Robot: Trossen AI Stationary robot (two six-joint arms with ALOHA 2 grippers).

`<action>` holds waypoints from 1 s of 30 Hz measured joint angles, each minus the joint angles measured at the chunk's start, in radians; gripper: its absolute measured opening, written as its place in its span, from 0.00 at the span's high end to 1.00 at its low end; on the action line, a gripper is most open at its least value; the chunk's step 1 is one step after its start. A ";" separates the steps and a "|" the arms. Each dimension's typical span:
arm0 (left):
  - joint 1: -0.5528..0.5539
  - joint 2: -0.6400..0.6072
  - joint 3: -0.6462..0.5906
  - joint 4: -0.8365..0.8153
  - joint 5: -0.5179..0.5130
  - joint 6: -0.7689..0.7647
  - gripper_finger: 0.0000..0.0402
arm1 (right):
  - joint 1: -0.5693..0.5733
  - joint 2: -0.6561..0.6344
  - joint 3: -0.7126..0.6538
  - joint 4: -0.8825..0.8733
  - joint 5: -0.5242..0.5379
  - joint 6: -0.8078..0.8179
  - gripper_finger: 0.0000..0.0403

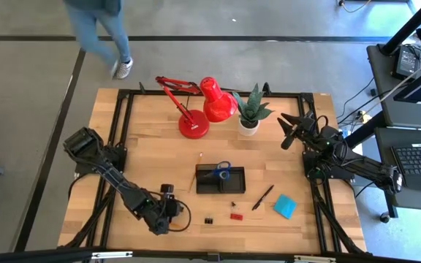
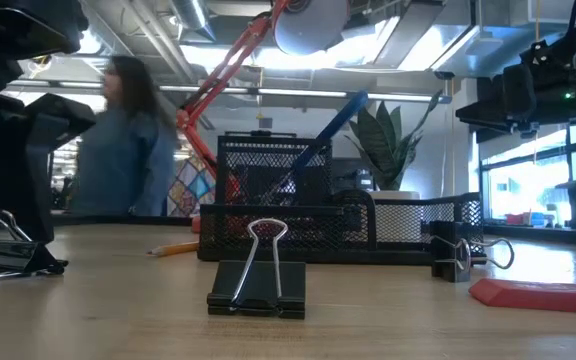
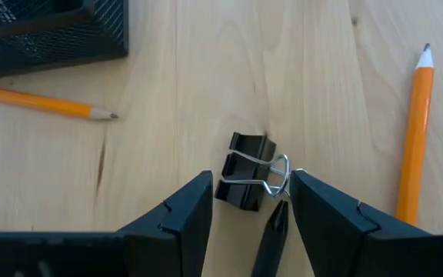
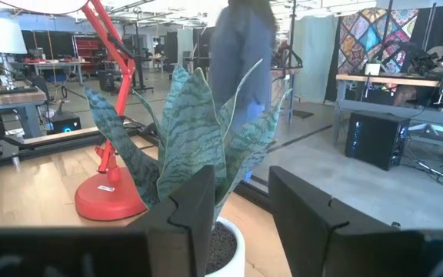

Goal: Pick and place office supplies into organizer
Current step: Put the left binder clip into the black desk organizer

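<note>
Hovering low over the table (image 1: pixel 145 157), the left end effector (image 3: pixel 251 201) has its jaws part-open and empty, a small black clip (image 3: pixel 246 171) lying just ahead of them, between the fingertips' line of reach but not yet gripped. Judging from that, most of the job is still ahead. Only the blue-handled scissors (image 1: pixel 223 170) stand in the organizer (image 1: pixel 220 180), which sits ahead of this end effector. Left out on the wood are two more clips (image 1: pixel 208 219), a red eraser (image 1: pixel 236 215), a black pen (image 1: pixel 262 197) and a blue note pad (image 1: pixel 284 206), all beyond the organizer's near side, plus orange pencils (image 3: pixel 415 138) either side of the left jaws. The right end effector (image 4: pixel 241 204) waits part-open and empty beside the potted plant (image 1: pixel 251 109).
</note>
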 joint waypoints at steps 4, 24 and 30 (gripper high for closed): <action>0.001 0.000 0.000 0.000 0.000 0.000 0.60 | 0.000 0.000 0.000 0.000 0.000 -0.002 0.68; 0.001 -0.003 0.021 -0.010 0.000 0.037 0.81 | 0.000 0.000 0.000 0.000 0.000 -0.003 0.68; 0.001 -0.003 0.021 -0.013 0.000 0.035 0.83 | 0.000 0.000 0.000 0.000 0.000 -0.003 0.68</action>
